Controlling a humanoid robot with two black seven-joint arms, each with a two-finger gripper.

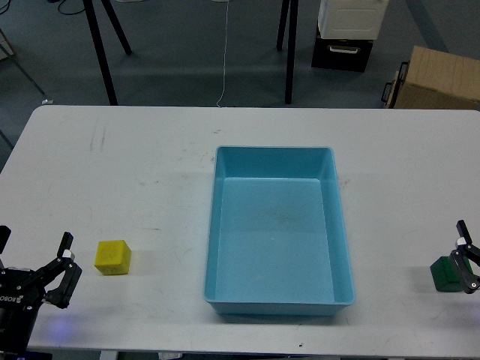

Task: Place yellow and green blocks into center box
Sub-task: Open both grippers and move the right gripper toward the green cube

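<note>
- Left gripper (34, 259) hovers well above the desk's (135, 157) front left corner, jaws spread open and holding nothing, with the yellow block (112, 257) off to its side, down on the desk, apart from the fingers.
- Right gripper (466, 259) is at the front right edge, well above the green block (448, 274). Its fingers are open and holding nothing.
- The center box (217, 225) stands empty mid-desk toward the front edge, both blocks well apart from it on opposite sides.
- Risk on the left: the yellow block lies off to the side of the open jaws, not between them, so a closing move from here would catch nothing.
- Risk on the right: the green block sits close to the desk's right edge; a slipped or glancing grip could push it off the desk.
- Risk at the box: a low carry could clip the wall and knock a block loose.
- Hard to see: the right arm is cut off by the frame, only the fingers showing; the green block's far side is hidden behind them.
</note>
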